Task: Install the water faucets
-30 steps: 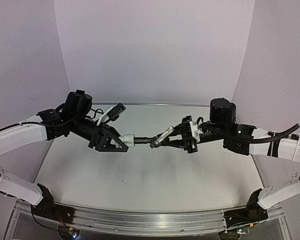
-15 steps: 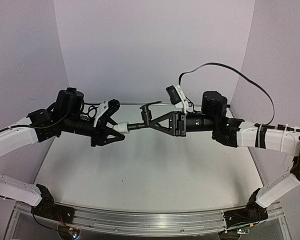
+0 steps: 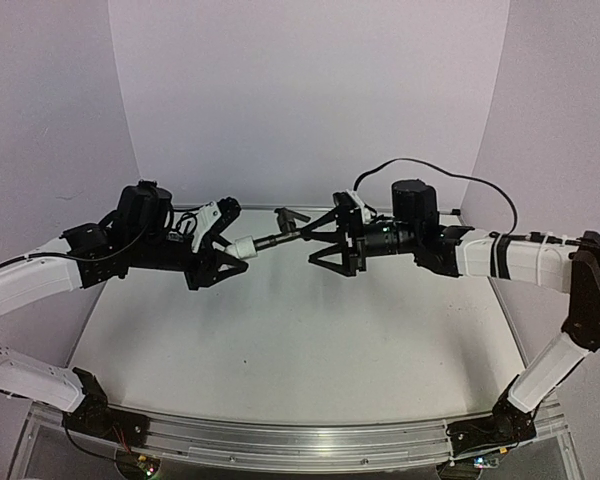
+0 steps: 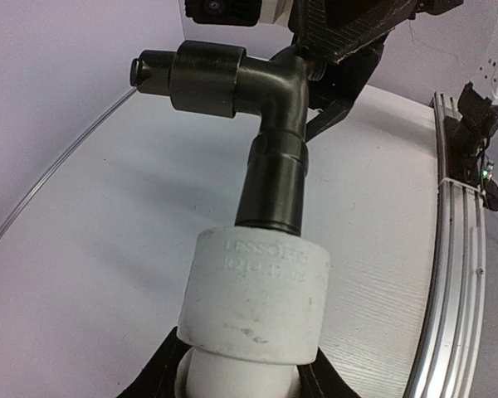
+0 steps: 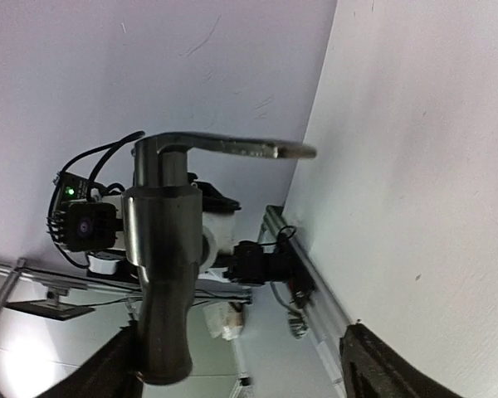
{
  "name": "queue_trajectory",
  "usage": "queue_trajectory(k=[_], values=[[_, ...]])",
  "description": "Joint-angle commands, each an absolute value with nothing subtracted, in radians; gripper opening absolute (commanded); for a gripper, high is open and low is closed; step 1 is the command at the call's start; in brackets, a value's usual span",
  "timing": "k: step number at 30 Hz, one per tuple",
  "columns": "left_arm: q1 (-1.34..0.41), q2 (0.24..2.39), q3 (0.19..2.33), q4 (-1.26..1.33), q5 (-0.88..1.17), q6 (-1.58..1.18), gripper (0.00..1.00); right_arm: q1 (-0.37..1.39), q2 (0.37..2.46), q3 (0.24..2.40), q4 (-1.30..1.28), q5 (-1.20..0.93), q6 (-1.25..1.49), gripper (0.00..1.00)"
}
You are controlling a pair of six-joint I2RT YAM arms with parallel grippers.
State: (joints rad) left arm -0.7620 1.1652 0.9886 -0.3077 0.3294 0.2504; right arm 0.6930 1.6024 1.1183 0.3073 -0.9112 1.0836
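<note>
The water faucet (image 3: 292,233), a dark grey metal tap, is held in the air over the table, its stem seated in a white plastic pipe fitting (image 3: 242,247). My left gripper (image 3: 228,255) is shut on that fitting. In the left wrist view the fitting (image 4: 257,298) fills the bottom and the faucet (image 4: 270,141) rises out of it. My right gripper (image 3: 322,243) stands open just right of the faucet, its fingers spread above and below it. The right wrist view shows the faucet body (image 5: 159,274) and thin lever handle (image 5: 232,148) close to one finger (image 5: 116,373), with a wide gap to the other.
The white table (image 3: 280,340) lies below both arms. An aluminium rail (image 3: 300,440) runs along its near edge between the arm bases. Pale walls close in the back and both sides. A black cable (image 3: 450,178) loops over the right arm.
My right gripper was shut on the faucet and has opened, letting it go after turning its wrist. The left gripper still holds the fitting, with the faucet at about the same height.
</note>
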Motion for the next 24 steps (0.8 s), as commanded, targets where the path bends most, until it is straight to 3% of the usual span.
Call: queue_trajectory(k=[1, 5, 9, 14, 24], values=[[-0.751, 1.083, 0.967, -0.207, 0.351, 0.067, 0.0, 0.666, 1.464, 1.122, 0.074, -0.823, 0.519, 0.94], [-0.74, 1.077, 0.994, -0.249, 0.418, -0.026, 0.0, 0.681, 1.323, 1.031, 0.027, -0.69, 0.11, 0.97], [-0.735, 1.14, 1.082, -0.327, 0.665, -0.109, 0.0, 0.722, 1.167, 0.922, 0.089, -0.831, -0.485, 0.98], [-0.733, 1.2, 1.126, -0.345, 0.789, -0.161, 0.0, 0.73, 1.216, 0.983, 0.14, -0.876, -0.62, 0.98], [-0.732, 1.284, 1.165, -0.356, 0.967, -0.199, 0.0, 0.754, 1.328, 1.013, 0.329, -0.824, -0.639, 0.98]])
